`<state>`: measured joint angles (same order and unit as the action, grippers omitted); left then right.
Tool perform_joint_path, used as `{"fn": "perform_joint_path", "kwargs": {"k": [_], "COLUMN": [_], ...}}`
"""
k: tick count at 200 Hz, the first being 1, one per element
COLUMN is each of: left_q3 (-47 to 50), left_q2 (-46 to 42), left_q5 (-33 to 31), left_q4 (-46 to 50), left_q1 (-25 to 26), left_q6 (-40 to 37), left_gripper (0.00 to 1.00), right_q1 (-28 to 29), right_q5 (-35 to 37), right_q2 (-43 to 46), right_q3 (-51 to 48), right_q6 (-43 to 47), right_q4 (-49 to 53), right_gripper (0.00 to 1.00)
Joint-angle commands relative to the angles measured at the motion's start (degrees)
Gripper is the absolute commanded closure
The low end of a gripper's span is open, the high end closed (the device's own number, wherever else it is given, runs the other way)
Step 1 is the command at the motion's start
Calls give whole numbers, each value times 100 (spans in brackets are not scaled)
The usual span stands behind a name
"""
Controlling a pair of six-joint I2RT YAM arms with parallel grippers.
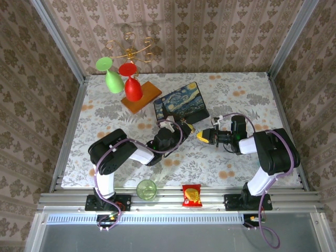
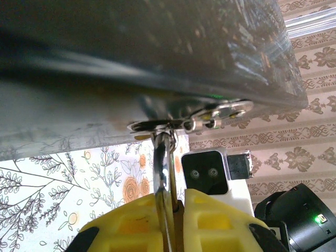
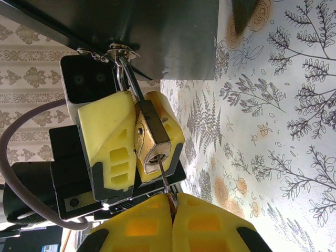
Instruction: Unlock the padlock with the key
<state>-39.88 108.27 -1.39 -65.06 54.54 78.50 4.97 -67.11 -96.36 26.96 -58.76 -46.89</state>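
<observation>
Brass-yellow, your one padlock point(image 3: 151, 137) sits clamped in the left gripper point(image 3: 137, 134) while the right gripper point(image 3: 172, 209) pinches the one dark key point(image 3: 164, 184).

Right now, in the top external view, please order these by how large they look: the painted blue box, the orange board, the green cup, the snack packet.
1. painted blue box, clearly largest.
2. orange board.
3. green cup and snack packet: they look about equal, so I do not rank them.
</observation>
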Motion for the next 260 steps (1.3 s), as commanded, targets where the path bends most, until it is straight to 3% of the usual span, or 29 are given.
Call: {"fn": "perform_joint_path", "kwargs": {"k": [1,29,50,80,124,193,220,246,260], "left_q3": [-21,-113,-156,-151,-329,-398,-371,-380,-372], "left_q2": [-108,-51,-114,-282,-62,35,-117,-82,-39], "left_q5": [821,850,877,910,919,896,820,824,824], "left_q4": [-265,-391,-394,-172,-130,163,673,718,709], "left_q1": [212,220,226,224,390,466,444,444,458], "left_q6": [39,128,188,93,123,-89,-419,-440,-440], "left_gripper": [100,100,100,100,100,100,99,98,96], "right_q1": [-6,102,188,100,453,679,924,1353,1388], "right_q5": [287,828,1207,1405,1650,2019,2350,3034,3132], "right_q2": [6,159,363,486,666,248,588,1405,1619], "right_q3": [239,-109,-139,-223,-253,-573,-830,-834,-841], "right_q6": [-109,-253,527,892,507,-959,-338,717,850], "right_q4": [-409,-1083,-307,-152,-698,-2343,-1625,135,426], "right_gripper": [100,100,100,100,100,100,100,100,100]}}
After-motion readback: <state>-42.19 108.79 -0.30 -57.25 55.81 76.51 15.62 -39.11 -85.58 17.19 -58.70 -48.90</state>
